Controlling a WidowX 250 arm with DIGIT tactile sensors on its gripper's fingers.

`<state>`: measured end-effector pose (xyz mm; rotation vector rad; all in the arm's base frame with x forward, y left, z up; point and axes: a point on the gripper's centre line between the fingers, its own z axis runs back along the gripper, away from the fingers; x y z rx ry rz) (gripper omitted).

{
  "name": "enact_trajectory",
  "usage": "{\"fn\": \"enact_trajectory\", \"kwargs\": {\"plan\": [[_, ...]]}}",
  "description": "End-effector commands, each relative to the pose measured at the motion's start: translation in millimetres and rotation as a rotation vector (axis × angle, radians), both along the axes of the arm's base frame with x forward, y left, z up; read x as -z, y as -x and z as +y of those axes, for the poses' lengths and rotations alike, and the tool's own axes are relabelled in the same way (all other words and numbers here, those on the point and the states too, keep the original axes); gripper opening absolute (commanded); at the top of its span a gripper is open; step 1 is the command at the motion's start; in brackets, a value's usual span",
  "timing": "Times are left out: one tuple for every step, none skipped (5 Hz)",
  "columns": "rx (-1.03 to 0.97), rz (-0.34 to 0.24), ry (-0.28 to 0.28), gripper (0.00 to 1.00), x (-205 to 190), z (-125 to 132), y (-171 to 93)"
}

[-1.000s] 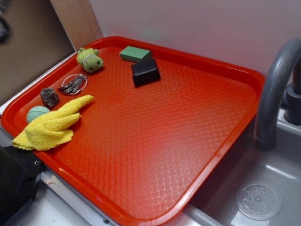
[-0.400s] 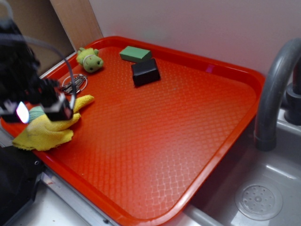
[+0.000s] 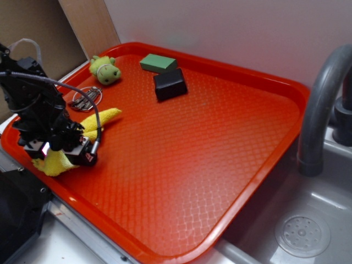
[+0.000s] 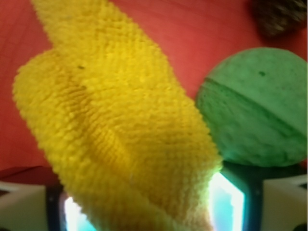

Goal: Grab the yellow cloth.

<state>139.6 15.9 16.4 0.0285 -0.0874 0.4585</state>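
Between the jaws, at the bottom edge of the wrist view, the yellow cloth [image 4: 115, 139] is seen bunched into a thick ridge, its folds running down into the gap between the two pale fingertips [image 4: 19, 207]. The gripper [image 3: 58, 149] appears to be closed on the cloth, with the fabric filling the space from one lit inner face to the other. Whether the cloth is lifted clear of the surface cannot be told.

Just beside the jaws, to one side of the cloth in the wrist view, a green ball [image 4: 257, 108] is found, close against the fabric; whether the two touch cannot be made out. Past the ball, at the top corner of that view, a dark rough lump [image 4: 279, 14] is partly cut off and blurred.

From the exterior view, the gripper is seen low over the near left corner of a red tray [image 3: 220, 148], and the pointed end of the cloth [image 3: 104, 116] is stretched out beyond the jaws toward the middle of the tray. Farther out from the jaws, a bunch of keys [image 3: 85, 99] is laid flat, then a green plush toy [image 3: 105, 69]. Well apart from the jaws, a black block [image 3: 170, 84] and a green block [image 3: 158, 62] are set near the far rim. Beyond the tray's other side, a grey tap [image 3: 322, 104] is curved over a sink [image 3: 308, 231].
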Motion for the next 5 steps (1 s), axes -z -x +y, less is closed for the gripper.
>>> {"fn": "enact_trajectory", "kwargs": {"plan": [[0.052,-0.019,-0.067,0.00,-38.4,2.0,-11.1],[0.177,-0.067,0.005,0.00,-88.9,-6.4,-34.2],[0.283,-0.133,-0.056,0.00,-140.0,-24.4,-60.7],[0.362,-0.122,-0.031,0.00,-189.8,-40.1,-72.8],[0.388,-0.088,-0.033,0.00,-239.2,-46.7,-71.7]]}}
